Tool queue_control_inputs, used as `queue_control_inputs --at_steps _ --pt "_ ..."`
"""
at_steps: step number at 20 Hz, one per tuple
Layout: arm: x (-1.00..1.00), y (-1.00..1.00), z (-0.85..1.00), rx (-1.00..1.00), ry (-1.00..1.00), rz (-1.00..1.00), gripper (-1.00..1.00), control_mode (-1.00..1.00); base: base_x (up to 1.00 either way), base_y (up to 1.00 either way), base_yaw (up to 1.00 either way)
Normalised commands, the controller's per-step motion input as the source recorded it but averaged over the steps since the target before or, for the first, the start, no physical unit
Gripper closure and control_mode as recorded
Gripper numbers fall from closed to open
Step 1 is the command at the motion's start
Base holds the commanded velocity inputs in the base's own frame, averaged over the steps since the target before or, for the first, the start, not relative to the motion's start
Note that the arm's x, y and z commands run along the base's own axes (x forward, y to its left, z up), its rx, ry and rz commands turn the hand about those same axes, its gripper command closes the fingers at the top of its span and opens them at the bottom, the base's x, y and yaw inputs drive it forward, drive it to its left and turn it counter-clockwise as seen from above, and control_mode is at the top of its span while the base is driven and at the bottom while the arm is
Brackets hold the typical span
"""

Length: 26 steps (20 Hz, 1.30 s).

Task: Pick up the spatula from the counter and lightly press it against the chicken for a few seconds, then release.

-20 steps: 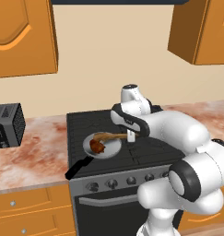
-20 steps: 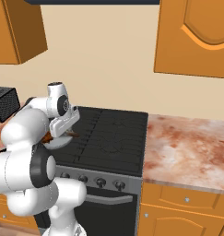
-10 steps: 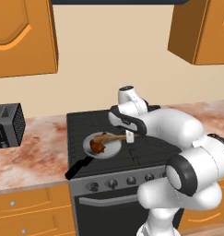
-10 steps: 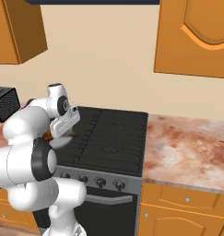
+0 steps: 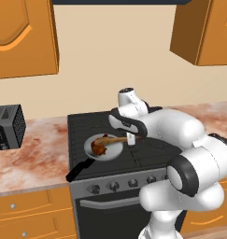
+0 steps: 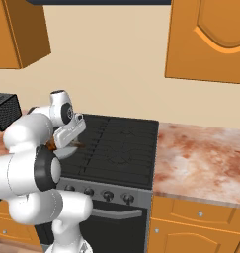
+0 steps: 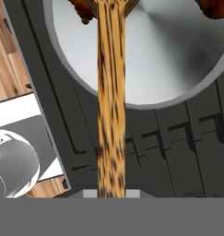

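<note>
The two-finger gripper (image 5: 131, 140), just outside the rim of the round grey frying pan (image 5: 113, 152), is clamped on the handle of the brown wooden spatula (image 5: 116, 138), whose far end reaches over the pan and meets the reddish-brown chicken piece (image 5: 98, 148) inside it.

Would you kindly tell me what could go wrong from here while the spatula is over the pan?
The claw grips the spatula far back along its length, so pressing on the chicken may lever it loose. The pan sits near the front of the stove, its dark handle reaching toward the edge; a hard push might slide or tip it.
</note>
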Motion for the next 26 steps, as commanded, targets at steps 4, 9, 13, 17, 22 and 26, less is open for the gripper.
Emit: queue_control_inputs --at_steps 4,9,13,17,22,26 --pt "0.05 0.05 -0.08 -0.02 0.0 0.0 1.0 -1.0 0.0 0.0 0.0" --pt "0.05 0.11 -0.13 -0.02 0.0 0.0 1.0 -1.0 0.0 0.0 0.0" --pt "0.08 0.09 -0.05 -0.01 0.0 0.0 1.0 -1.0 0.0 0.0 0.0" --pt "0.07 0.03 -0.05 -0.01 0.0 0.0 1.0 -1.0 0.0 0.0 0.0" --pt "0.11 0.01 -0.09 -0.01 0.0 0.0 1.0 -1.0 0.0 0.0 0.0" --pt "0.13 0.01 -0.1 -0.01 0.0 0.0 1.0 -1.0 0.0 0.0 0.0"
